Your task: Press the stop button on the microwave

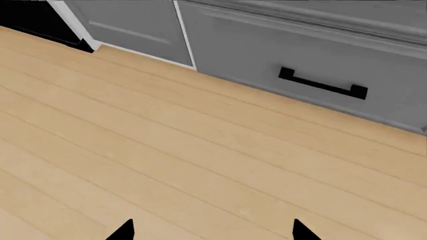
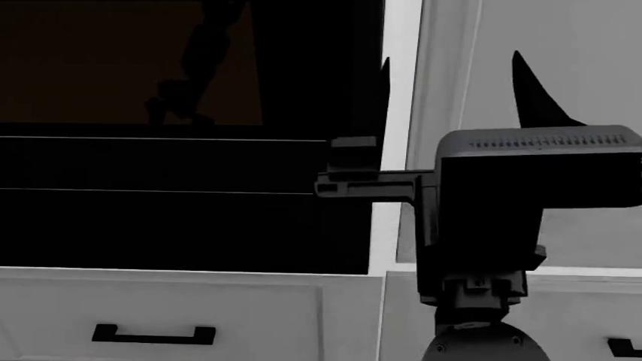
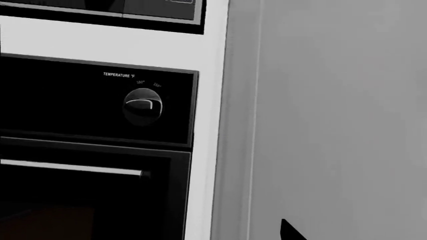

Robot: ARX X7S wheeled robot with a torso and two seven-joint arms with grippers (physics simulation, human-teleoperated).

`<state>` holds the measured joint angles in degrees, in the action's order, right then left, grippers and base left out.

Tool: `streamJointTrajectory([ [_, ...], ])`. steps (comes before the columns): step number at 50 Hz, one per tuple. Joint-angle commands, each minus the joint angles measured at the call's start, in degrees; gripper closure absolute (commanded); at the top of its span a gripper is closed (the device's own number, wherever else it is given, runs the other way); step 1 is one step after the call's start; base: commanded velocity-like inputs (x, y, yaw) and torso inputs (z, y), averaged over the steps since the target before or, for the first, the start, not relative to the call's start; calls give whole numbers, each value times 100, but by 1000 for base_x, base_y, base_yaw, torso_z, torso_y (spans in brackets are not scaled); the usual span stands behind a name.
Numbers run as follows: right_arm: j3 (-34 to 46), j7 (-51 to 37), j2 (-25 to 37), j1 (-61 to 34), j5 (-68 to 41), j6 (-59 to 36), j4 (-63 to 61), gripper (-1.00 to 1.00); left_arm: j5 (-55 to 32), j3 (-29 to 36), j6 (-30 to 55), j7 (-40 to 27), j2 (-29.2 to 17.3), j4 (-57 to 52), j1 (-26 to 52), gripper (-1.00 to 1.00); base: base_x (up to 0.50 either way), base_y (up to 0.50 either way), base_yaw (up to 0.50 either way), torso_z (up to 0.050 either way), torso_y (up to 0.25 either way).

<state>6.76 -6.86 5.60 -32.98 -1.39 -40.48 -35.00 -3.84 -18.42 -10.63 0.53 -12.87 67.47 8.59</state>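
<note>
Black oven [image 3: 93, 150], grey drawers [image 1: 307, 65], pale striped wood floor [image 1: 167, 165].

Floor [image 1: 167, 165] seen in left wrist view: light wood planks, seams run diagonally across frame. Nothing seen lying on planks. Far edge of floor met by grey cabinet base [image 1: 267, 55]; drawer front fitted with black bar handle [image 1: 323, 83]. Dark gap [image 1: 40, 25] seen beside cabinet at floor's corner. No floor shown in head or right wrist views.
</note>
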Motion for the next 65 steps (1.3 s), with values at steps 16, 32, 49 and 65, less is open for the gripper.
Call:
streamJointTrajectory([
  [16,-185,-148,-353,-4008,-367,-1736,1581,-100,358,-613,383,63,27,752,-391,-100,0,0,0,48,0],
  [32,206,-571,-455,-5478,-500,-849,4245,-100,358,-613,383,63,27,752,-391,-100,0,0,0,50,5],
  [49,478,-936,-538,-7209,-1521,320,7206,-100,358,-613,383,63,27,752,-391,-100,0,0,0,50,15],
  [65,2495,-1485,-556,-8311,-3832,1360,9219,-100,358,-613,383,63,27,752,-391,-100,0,0,0,50,15],
])
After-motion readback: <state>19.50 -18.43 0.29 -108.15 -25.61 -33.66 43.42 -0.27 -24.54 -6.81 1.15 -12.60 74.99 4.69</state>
